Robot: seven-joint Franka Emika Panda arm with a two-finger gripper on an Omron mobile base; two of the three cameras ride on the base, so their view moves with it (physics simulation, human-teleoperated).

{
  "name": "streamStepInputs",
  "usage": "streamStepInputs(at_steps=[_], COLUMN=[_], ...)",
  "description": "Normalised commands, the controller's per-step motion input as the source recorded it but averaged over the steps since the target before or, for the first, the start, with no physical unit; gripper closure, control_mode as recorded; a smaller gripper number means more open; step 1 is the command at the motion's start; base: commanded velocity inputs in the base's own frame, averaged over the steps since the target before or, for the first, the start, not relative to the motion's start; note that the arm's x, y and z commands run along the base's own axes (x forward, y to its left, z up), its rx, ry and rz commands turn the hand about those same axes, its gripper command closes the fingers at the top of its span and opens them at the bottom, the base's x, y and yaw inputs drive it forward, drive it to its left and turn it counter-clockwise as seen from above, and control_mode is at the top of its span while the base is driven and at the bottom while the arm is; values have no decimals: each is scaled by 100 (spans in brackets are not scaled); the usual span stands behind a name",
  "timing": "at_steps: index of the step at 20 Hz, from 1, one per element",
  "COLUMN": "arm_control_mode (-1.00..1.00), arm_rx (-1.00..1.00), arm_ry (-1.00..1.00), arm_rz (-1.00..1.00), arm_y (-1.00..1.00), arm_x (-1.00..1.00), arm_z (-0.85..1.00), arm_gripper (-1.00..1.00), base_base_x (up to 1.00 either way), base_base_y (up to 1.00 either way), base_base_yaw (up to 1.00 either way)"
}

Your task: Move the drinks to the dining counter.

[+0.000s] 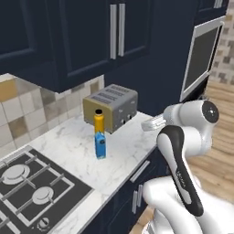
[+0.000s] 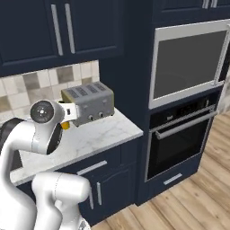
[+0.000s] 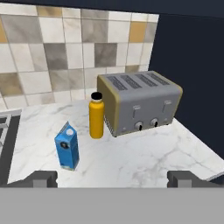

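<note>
With its jaws spread wide and empty, the gripper (image 3: 112, 178) hangs back from the marble worktop (image 3: 144, 159), where the blue carton (image 3: 67, 146) and the yellow-orange bottle (image 3: 96, 115) beside the toaster (image 3: 140, 103) stand unmoved, so the task looks barely begun.

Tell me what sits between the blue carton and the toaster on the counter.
In the hand view, the yellow-orange bottle stands between the blue carton and the toaster, close beside the toaster's end. Otherwise only bare marble counter.
</note>
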Motion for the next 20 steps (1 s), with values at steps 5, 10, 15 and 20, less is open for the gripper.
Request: streamStepInputs(at_steps=[5, 10, 15, 20], arm_control_mode=[100, 100, 100, 100], arm_rx=[0, 0, 0, 0], arm_ry=[0, 0, 0, 0], arm_rz=[0, 0, 0, 0], arm_y=[0, 0, 0, 0], arm_x=[0, 0, 0, 0], arm_z=[0, 0, 0, 0], arm_gripper=[-100, -100, -100, -100], base_base_x=[72, 45, 35, 21], base_base_y=[1, 9, 11, 9], base_base_yaw=[21, 15, 32, 30])
